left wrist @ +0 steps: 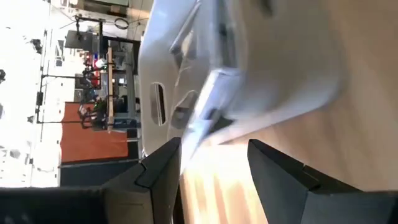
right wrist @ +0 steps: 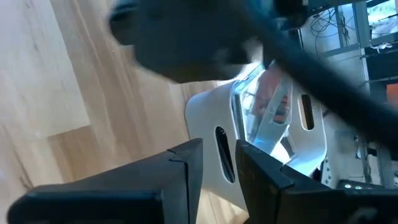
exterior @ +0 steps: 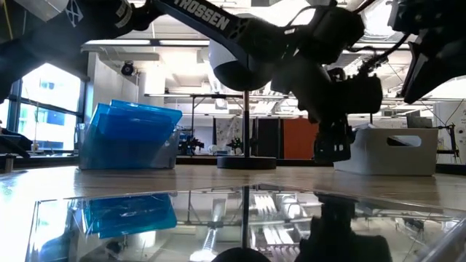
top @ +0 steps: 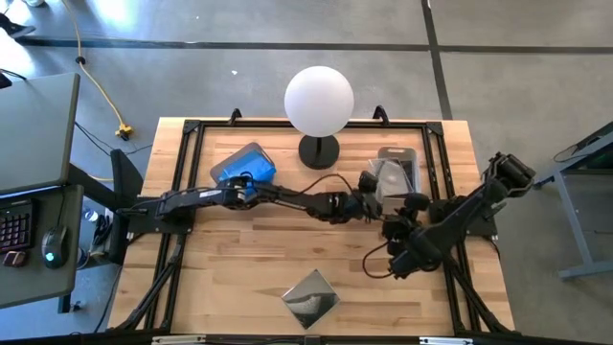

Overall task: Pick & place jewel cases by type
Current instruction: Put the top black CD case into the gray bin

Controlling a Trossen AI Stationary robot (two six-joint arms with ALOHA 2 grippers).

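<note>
Blue cases [top: 243,163] binned far left; left gripper [top: 368,198] released beside right bin [top: 398,171]; dark case [top: 311,298] waits near; right gripper [top: 400,261] nearly clenched, empty.

At the table's [top: 239,287] back, a globe lamp [top: 319,105] stands between 2 bins: the left bin [top: 244,165] holds jewel cases, the right bin [top: 399,171] seemingly more. 1 jewel case [top: 311,298] lies alone near the front edge.

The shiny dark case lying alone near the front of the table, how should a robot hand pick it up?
The dark case lies flat, turned like a diamond, with bare table all around it. Probably best to pinch one edge or corner, one finger over and one under, since it is too wide to grab across.
</note>
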